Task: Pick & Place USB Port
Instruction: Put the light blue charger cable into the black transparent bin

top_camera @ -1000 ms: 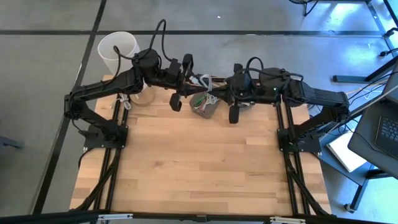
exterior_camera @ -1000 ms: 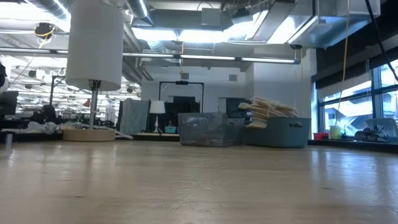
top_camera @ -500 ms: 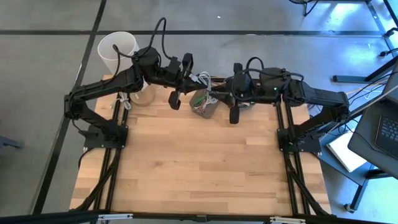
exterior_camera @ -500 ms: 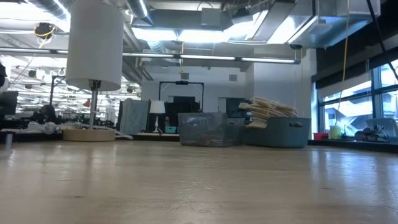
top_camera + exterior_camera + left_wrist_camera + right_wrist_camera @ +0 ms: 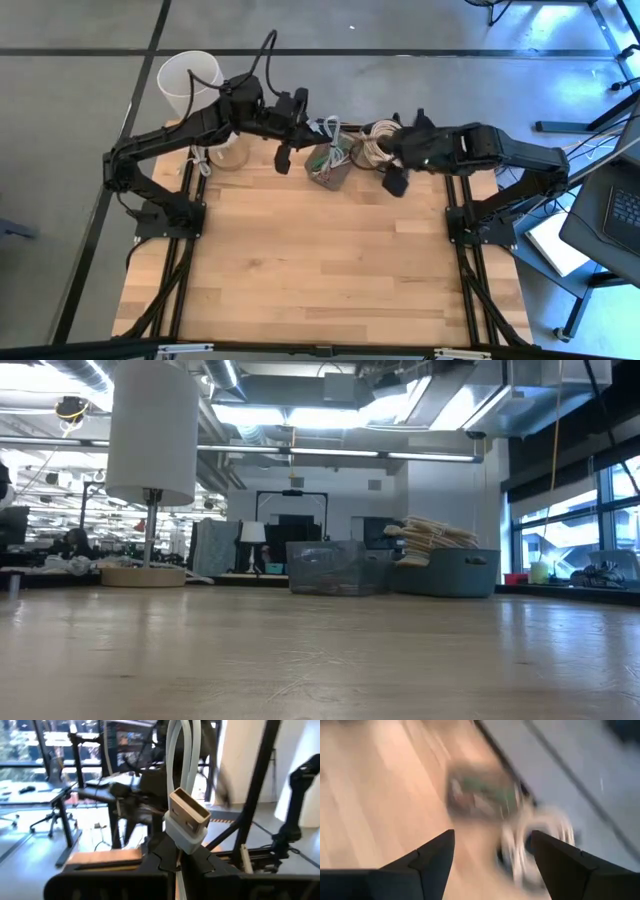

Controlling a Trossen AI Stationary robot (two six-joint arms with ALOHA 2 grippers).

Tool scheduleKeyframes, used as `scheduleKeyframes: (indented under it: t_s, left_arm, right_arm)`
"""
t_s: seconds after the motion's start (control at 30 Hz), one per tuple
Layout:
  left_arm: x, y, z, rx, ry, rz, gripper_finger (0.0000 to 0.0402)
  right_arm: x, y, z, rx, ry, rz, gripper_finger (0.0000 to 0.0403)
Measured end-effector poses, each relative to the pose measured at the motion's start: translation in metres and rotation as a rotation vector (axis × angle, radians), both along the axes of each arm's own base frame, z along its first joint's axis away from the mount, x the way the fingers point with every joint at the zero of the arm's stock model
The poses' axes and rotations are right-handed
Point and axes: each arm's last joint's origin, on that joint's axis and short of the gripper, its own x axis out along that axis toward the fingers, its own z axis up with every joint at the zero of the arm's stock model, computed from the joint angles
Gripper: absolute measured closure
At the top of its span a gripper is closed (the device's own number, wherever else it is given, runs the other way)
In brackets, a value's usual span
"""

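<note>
Currently we have the left gripper (image 5: 177, 862) pinched shut on a white USB cable (image 5: 187, 822), plug end up and clear of the fingers, cable looping away beyond it. In the high view that left gripper (image 5: 287, 128) hangs just beside the small grey bin (image 5: 328, 165) of cables at the table's (image 5: 320, 260) far edge, on the side nearer the white lampshade (image 5: 190, 80).

Our right gripper (image 5: 490, 852) is wide open and holds nothing. In the high view the right gripper (image 5: 395, 180) sits on the bin's other side, near a coiled white cable (image 5: 378, 140). Its wrist view is smeared, so we read that arm as in motion. The low view shows neither arm, only a lamp and two bins with the room behind them.

Risks as we judge them:
- Grip is on the cable just below the plug's white boot, a short hold. A tug from the trailing cable could twist the plug or pull the cable out of the fingers.
- We can't tell whether the cable's far end is free of the bin's tangle. If snagged, lifting away could drag the bin or tip it.
- Both arms are close together over the bin. The right arm's swing could clip the left wrist or catch the hanging loop.
- Plug is tilted above the fingers, so any insertion would need realignment first.
</note>
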Motion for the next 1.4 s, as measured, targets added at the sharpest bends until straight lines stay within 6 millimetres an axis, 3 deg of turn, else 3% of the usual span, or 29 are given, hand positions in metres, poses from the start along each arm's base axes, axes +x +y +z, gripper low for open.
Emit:
scheduleKeyframes:
  t_s: [0.13, 0.3, 0.6, 0.9, 1.1, 1.4]
  left_arm:
    - [-0.004, 0.014, -0.007, 0.0, 0.072, 0.108, 0.0398]
    - [-0.002, 0.04, -0.032, 0.006, 0.248, 0.28, 0.0398]
    - [0.042, 0.088, -0.107, -0.143, 0.488, 0.346, 0.0398]
    - [0.076, 0.112, -0.172, -0.258, 0.604, 0.359, 0.0398]
    - [0.082, 0.121, -0.199, -0.309, 0.67, 0.39, 0.0398]
    - [0.083, 0.138, -0.22, -0.404, 0.702, 0.485, 0.0398]
  right_arm:
    - [-0.014, -0.001, -0.017, 0.099, 0.132, -0.173, 0.0135]
    - [-0.011, -0.001, -0.03, 0.112, 0.167, -0.21, 0.0139]
    - [-0.011, -0.001, -0.03, 0.105, 0.159, -0.215, 0.014]
    - [-0.01, -0.001, -0.03, 0.108, 0.146, -0.216, 0.014]
    - [-0.01, -0.001, -0.03, 0.116, 0.146, -0.216, 0.014]
    - [-0.01, 0.0, -0.03, 0.134, 0.145, -0.207, 0.014]
